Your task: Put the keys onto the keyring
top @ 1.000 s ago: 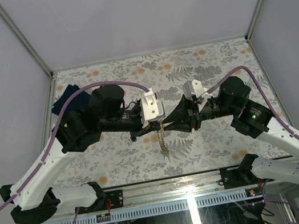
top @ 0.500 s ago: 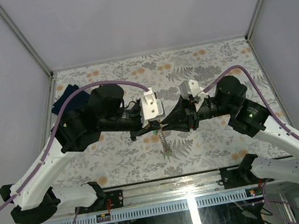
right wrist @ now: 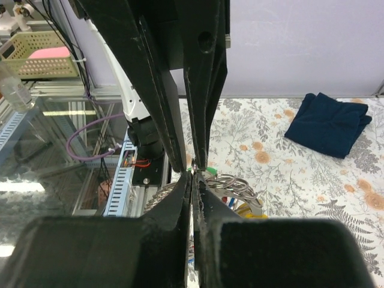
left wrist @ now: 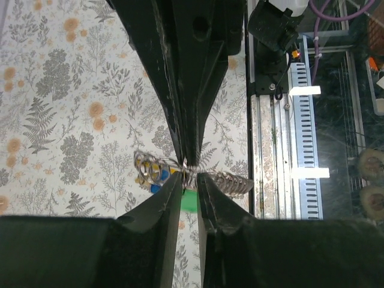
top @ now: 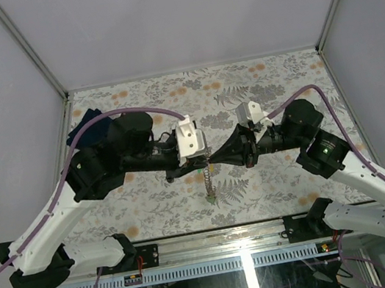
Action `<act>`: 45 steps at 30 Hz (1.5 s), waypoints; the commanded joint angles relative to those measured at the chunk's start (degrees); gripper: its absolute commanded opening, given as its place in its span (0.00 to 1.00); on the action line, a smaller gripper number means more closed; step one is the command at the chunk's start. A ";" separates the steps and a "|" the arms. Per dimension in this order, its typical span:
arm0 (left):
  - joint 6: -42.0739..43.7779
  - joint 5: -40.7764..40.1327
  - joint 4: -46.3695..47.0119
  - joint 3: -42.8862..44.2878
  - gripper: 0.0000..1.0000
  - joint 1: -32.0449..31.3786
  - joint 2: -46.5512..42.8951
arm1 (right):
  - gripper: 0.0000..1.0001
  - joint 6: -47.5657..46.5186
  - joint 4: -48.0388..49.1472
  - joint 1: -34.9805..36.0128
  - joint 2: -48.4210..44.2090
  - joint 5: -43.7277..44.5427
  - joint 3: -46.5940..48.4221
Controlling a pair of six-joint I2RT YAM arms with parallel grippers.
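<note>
Above the table's near middle, my two grippers meet tip to tip. The right gripper (top: 214, 156) (right wrist: 193, 174) is shut on the thin silvery keyring (left wrist: 185, 163). The left gripper (top: 207, 158) (left wrist: 191, 178) faces it with its jaws a little apart on either side of the ring wire. From the ring hang small rings carrying the keys (left wrist: 157, 179), with blue, green (left wrist: 189, 200) and yellow (right wrist: 247, 210) tags. A short chain (top: 210, 180) dangles toward the table.
A dark blue folded cloth (top: 88, 125) (right wrist: 327, 123) lies at the far left of the floral tabletop (top: 264, 86). The table's metal front rail (top: 216, 237) runs along its near edge. White walls close in the left, right and back.
The right gripper's jaws have shut on the keyring, and the left gripper's jaws have parted slightly. Both arms stay tip to tip, and the left arm has shifted a little to the left.
</note>
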 commanded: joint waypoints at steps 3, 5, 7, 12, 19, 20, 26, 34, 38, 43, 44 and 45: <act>-3.10 2.65 13.19 -6.00 0.21 -0.22 -7.44 | 0.00 5.36 12.02 -0.12 -4.43 1.18 -0.65; -4.45 3.33 16.96 -8.55 0.22 -0.25 -9.30 | 0.00 6.71 14.40 -0.09 -4.87 0.68 -0.99; -6.08 3.55 21.21 -11.64 0.22 -0.31 -10.97 | 0.00 7.71 16.23 -0.13 -5.35 0.24 -1.27; -10.57 3.74 32.84 -17.63 0.26 -0.29 -14.43 | 0.00 9.06 18.83 -0.07 -5.92 -0.10 -1.59; -14.39 3.85 42.50 -22.49 0.27 -0.26 -17.56 | 0.00 9.31 19.51 -0.07 -6.29 -0.37 -1.76; -14.48 3.82 42.78 -22.71 0.27 -0.29 -17.77 | 0.00 9.28 19.49 -0.08 -6.30 -0.37 -1.77; -14.53 4.79 43.13 -22.69 0.28 -0.30 -17.46 | 0.00 9.26 19.53 -0.13 -6.54 -0.46 -1.84; -14.69 6.58 42.92 -23.02 0.28 -0.26 -16.16 | 0.00 9.18 20.09 -0.08 -7.30 0.06 -2.03; -14.73 6.87 42.92 -23.55 0.27 -0.32 -15.82 | 0.00 9.18 20.28 -0.14 -7.56 0.16 -2.03; -14.74 7.06 42.59 -23.61 0.25 -0.32 -15.52 | 0.00 9.27 20.58 -0.09 -7.72 0.16 -2.07; -14.75 7.17 42.49 -23.65 0.25 -0.31 -15.44 | 0.00 9.34 20.63 -0.08 -7.70 0.16 -2.12; -14.73 7.15 42.40 -23.63 0.23 -0.29 -15.44 | 0.00 9.36 20.71 -0.11 -7.74 0.16 -2.12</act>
